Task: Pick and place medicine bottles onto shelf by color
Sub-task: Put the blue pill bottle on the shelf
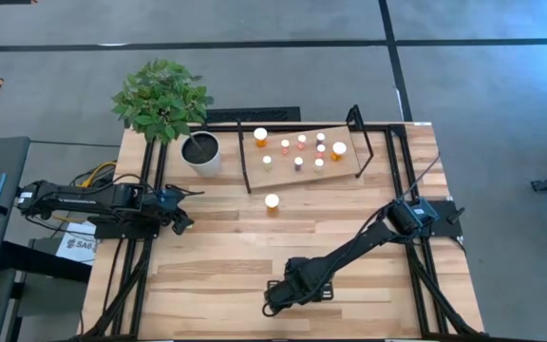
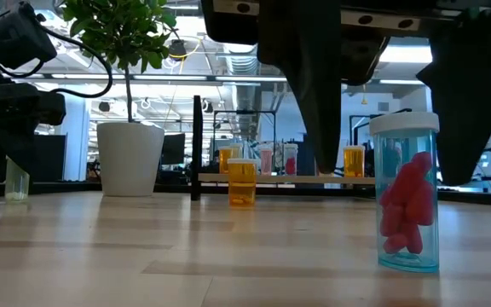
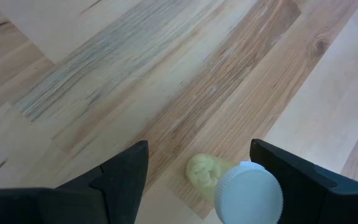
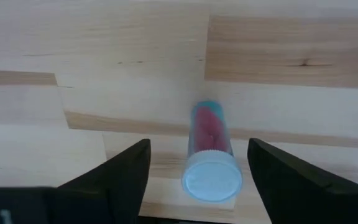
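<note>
Room: workshop-looking space behind a plank tabletop [image 1: 349, 256], grey floor around it.
Left gripper [image 3: 197, 165]: well left of the shelf [image 1: 342, 133], jaws spread wide over a pale yellowish bottle [image 3: 232, 186], nothing gripped, probably lining up a grab.
Orange bottle [image 1: 272, 201]: alone, just in front of the shelf, likely waiting its turn.
Shelf: already carries most bottles.
Right gripper [image 4: 197, 163]: well in front of the shelf, fingers apart around a red-filled bottle [image 4: 210, 155], not clamped.

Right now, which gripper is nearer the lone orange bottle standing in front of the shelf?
Left. The left gripper sits off to the orange bottle's side by the table's left edge; the right gripper hangs farther away, near the front edge.
</note>
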{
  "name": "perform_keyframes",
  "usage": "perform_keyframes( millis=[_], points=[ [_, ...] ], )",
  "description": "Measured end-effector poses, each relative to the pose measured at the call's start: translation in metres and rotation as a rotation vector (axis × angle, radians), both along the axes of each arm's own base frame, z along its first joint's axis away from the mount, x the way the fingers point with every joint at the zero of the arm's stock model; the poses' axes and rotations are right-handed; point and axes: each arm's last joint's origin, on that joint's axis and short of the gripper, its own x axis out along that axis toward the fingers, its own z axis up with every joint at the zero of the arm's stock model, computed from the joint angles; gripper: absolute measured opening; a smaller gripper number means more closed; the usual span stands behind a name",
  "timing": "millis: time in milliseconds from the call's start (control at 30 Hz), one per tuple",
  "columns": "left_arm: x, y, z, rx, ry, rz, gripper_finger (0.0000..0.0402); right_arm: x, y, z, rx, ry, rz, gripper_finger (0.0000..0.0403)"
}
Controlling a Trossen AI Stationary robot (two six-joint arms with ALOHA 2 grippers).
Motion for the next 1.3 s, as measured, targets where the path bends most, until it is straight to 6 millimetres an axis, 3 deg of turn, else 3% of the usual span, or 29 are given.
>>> perform_keyframes(
  millis=[400,900,1133,1300],
  points=[
    [0.0,0.0,0.0,0.0,0.0,0.0,0.0267,-0.002,0.004,0.0,0.0,0.007,-0.019,0.0252],
    [0.0,0.0,0.0,0.0,0.0,0.0,0.0267,-0.002,0.005,0.001,0.009,0.0,-0.041,0.0125],
    [0.0,0.0,0.0,0.0,0.0,0.0,0.0267,-0.003,-0.004,0.002,-0.008,0.047,-0.056,0.0137],
    [0.0,0.0,0.0,0.0,0.0,0.0,0.0267,0.001,-0.016,0.016,-0.028,0.079,-0.038,0.0135]
  ],
)
